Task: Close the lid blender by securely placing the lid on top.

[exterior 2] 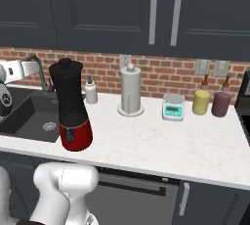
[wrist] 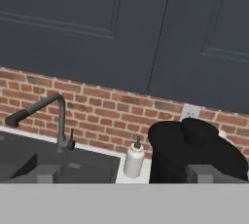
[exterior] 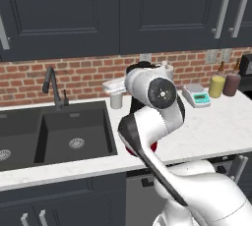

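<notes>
The blender [exterior 2: 71, 106] stands near the counter's front edge, just right of the sink: a tall black jar on a glossy red base [exterior 2: 76, 136]. The lid [exterior 2: 66, 64], a black disc with a raised knob, sits on top of the jar [wrist: 194, 150]. My gripper [wrist: 126, 174] is open, its two fingertips [wrist: 46, 173] wide apart with nothing between them. It hovers left of the jar at about rim height, facing the brick wall. The white hand [exterior 2: 18, 71] is clear of the blender. In the left base view my arm covers most of the blender [exterior: 140, 68].
A dark sink [exterior: 74, 131] with a faucet [wrist: 48, 106] lies to the left. Behind the blender stand a small white soap bottle [exterior 2: 91, 92], a paper-towel roll [exterior 2: 130, 92], a scale [exterior 2: 173, 106], and a yellow [exterior 2: 200, 101] and a maroon bottle [exterior 2: 220, 102]. Dark cabinets hang overhead.
</notes>
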Tool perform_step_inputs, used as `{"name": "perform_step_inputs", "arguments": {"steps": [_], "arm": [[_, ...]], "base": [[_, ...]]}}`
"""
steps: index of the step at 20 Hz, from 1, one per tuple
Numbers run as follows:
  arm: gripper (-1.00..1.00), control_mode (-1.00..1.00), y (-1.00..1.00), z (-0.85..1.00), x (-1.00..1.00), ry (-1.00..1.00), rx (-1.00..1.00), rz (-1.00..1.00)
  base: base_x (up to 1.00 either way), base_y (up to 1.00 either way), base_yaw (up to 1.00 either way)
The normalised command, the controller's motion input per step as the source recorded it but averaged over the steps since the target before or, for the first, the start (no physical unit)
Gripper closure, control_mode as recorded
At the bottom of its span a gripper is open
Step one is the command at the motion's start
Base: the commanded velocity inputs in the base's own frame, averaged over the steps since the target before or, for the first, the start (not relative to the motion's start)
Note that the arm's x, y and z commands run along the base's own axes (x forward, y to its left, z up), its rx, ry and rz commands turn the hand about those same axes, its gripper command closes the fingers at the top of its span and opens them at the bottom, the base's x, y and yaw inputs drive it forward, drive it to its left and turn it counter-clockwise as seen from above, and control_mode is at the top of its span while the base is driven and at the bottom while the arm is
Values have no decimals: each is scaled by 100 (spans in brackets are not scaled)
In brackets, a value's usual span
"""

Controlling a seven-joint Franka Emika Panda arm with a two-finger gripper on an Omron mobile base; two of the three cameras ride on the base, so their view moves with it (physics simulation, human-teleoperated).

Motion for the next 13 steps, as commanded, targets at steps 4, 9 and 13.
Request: {"name": "perform_step_inputs", "arguments": {"steps": [4,9,13], "arm": [[-100,-100,82,-27,-100,32,-48,-5],[-100,-100,52,-66,-99,50,-44,-5],[-100,-100,17,-74,-83,47,-28,-4]], "base": [[0,0,0],[0,0,0],[0,0,0]]}}
